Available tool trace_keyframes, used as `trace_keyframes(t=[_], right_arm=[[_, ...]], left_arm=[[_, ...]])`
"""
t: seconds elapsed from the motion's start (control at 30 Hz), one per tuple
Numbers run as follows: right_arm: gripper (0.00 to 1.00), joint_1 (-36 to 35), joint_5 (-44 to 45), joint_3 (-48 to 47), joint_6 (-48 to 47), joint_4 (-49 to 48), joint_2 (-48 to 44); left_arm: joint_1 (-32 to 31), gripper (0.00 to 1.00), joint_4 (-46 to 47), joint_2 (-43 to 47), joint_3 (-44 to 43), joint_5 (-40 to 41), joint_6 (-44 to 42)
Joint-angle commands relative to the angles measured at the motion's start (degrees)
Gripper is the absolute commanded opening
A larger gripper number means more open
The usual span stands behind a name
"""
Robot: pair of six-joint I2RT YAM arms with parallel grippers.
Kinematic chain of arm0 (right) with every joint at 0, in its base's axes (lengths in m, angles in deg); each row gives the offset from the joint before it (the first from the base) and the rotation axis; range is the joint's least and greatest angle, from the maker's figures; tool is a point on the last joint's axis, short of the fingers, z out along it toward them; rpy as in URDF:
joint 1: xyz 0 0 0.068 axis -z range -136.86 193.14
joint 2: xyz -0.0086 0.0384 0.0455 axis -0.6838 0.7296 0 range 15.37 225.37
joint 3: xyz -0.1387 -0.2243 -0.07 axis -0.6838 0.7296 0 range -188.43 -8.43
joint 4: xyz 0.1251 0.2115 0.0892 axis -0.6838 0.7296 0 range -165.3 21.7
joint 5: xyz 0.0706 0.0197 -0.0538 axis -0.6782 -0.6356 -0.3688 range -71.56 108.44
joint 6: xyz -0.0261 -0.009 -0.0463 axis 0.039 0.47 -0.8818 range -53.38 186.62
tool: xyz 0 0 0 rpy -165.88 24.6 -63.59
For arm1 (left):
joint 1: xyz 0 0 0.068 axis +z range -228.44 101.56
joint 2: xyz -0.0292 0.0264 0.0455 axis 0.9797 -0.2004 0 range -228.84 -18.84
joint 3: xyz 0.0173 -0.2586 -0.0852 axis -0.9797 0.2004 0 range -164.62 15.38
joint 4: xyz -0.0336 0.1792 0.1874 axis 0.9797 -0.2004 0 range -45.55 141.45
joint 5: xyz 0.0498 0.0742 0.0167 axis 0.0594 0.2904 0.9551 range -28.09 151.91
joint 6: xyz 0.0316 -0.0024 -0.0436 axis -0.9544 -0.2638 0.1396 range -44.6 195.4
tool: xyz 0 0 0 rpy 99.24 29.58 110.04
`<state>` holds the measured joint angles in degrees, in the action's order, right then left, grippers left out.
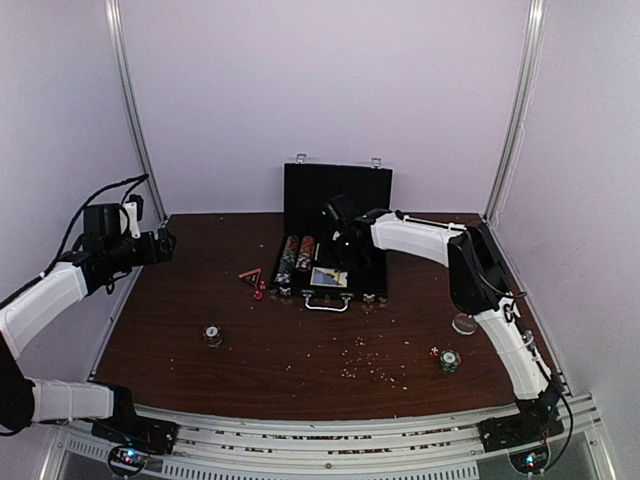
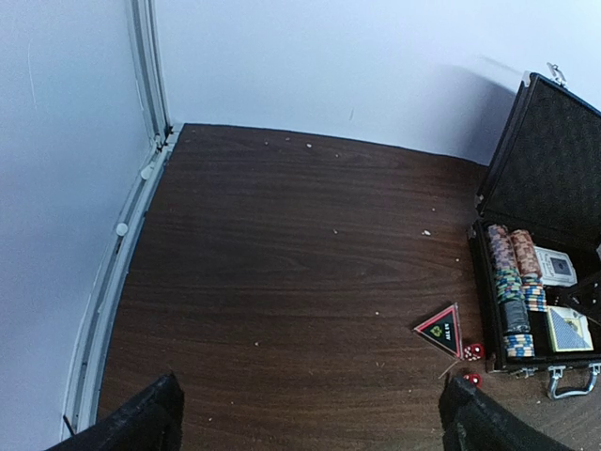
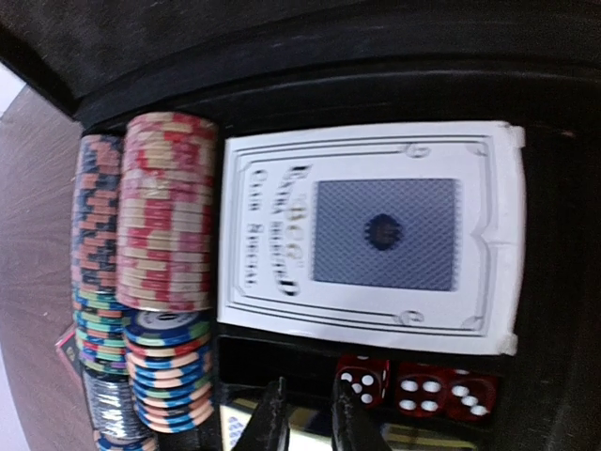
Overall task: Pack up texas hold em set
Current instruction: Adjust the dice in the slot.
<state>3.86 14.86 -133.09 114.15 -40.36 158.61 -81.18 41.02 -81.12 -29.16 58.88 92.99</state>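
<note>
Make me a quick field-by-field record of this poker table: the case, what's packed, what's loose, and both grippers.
case: open, lid upright
packed: chip rows, card deck, packed dice
loose: triangular marker, loose dice, near-left chip stack, near-right chip stack
left gripper: open, above the table
right gripper: low over the packed dice

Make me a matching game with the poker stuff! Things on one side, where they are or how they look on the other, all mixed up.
Things:
1. lid
2. triangle card
3. white card box
4. left tool

Places and states:
A. open wide, holding nothing
B. flat on the table, left of the case
C. standing upright
D. inside the case, beside the chip rows

Pairs: 1-C, 2-B, 3-D, 4-A.
</note>
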Motion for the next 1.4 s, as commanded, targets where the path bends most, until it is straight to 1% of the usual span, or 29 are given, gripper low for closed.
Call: trace_keyframes(t=[0.0, 0.17, 0.33, 0.47, 0.67, 0.8, 0.83, 0.93, 1.07, 1.23, 1.37], right_arm=[[0.18, 0.34, 7.85, 2.53, 1.70, 7.36, -2.74], [0.19, 0.44, 10.50, 2.69, 1.23, 7.06, -4.89], [0.22, 0.36, 7.89, 3.12, -2.01, 1.49, -6.78], [0.26, 0.35, 8.08, 3.02, -2.50, -0.06, -7.88], [0.42, 0.35, 11.55, 3.38, -1.69, 3.41, -8.20], [0.61, 0.36, 11.92, 5.17, -0.34, 4.67, -8.21], [0.64, 0.35, 11.92, 5.65, 0.01, 4.89, -8.17], [0.70, 0.18, 11.91, 6.85, 0.16, 4.79, -8.37], [0.75, 0.16, 12.12, 7.84, -0.44, 4.94, -9.81], [0.77, 0.09, 13.24, 14.14, -2.99, 7.39, -15.20], [0.77, -0.27, 14.19, 24.62, -5.52, 8.78, -23.13]], left_arm=[[-0.37, 0.98, 1.73, 0.93, 0.74, 0.22, 0.43], [-0.42, 0.98, 2.03, 1.01, 1.09, 0.30, 0.43], [-0.38, 0.98, 2.26, 1.00, 1.29, 0.35, 0.43], [-0.37, 0.98, 2.27, 1.02, 1.29, 0.30, 0.52], [-0.38, 0.98, 1.58, 0.91, 0.86, 0.41, 0.63], [-0.42, 0.98, 1.39, 0.73, 0.85, 0.43, 0.74], [-0.40, 0.98, 1.38, 0.61, 0.79, 0.33, 0.86], [-0.42, 0.98, 1.38, 0.42, 0.53, 0.07, 0.96], [-0.36, 0.98, 1.11, 0.02, 0.09, 0.13, 1.15], [-0.42, 0.98, 0.34, -0.60, -0.70, -0.03, 1.58], [-0.42, 0.98, 0.07, -0.56, -0.61, 1.18, 1.18]])
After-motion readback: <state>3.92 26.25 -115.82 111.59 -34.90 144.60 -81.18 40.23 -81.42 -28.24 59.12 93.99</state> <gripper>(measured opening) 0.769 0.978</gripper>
